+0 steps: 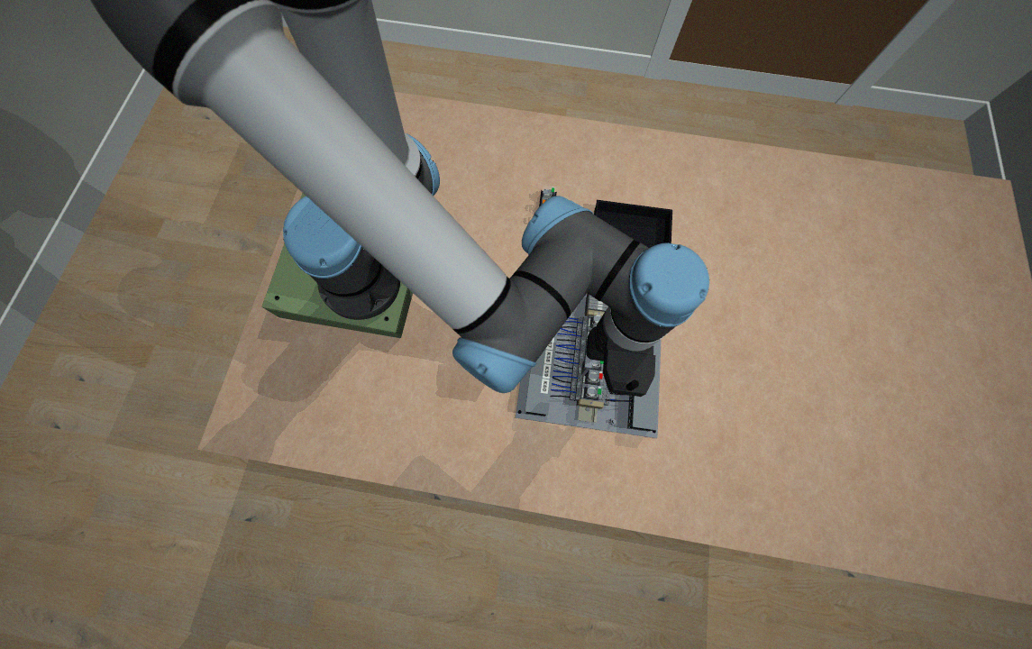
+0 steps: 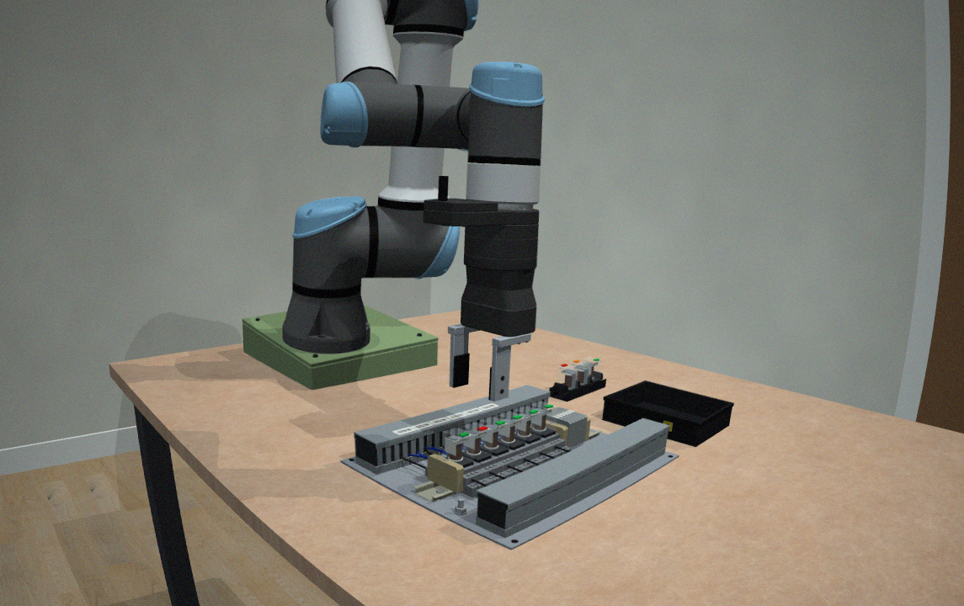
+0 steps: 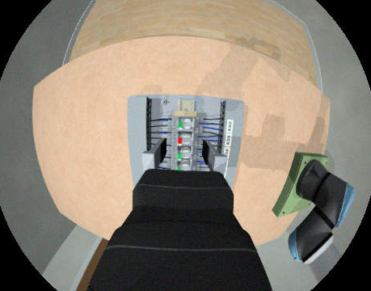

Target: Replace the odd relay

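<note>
A row of relays stands in sockets on the grey panel. The relay with the red button (image 1: 594, 376) (image 2: 474, 444) (image 3: 187, 139) is second from the near end. The others show green buttons, such as the end relay (image 2: 456, 449) (image 3: 187, 124). My gripper (image 2: 479, 385) (image 3: 184, 146) is open and empty, above the row, with one finger on either side of it in the wrist view. A black holder (image 2: 581, 389) carries spares with red, orange and green buttons; the green-button spare (image 2: 591, 369) is at its right end. The black tray (image 1: 634, 205) (image 2: 633, 423) shows no relay inside.
Grey wire ducts flank the row: the labelled duct (image 2: 439, 422) (image 3: 233, 139) and the plain duct (image 2: 575, 470). A beige end stop (image 2: 444, 473) (image 3: 183, 114) stands at the row's near end. Blue and black wires run beside the sockets. The arm partly hides the holder and tray from above.
</note>
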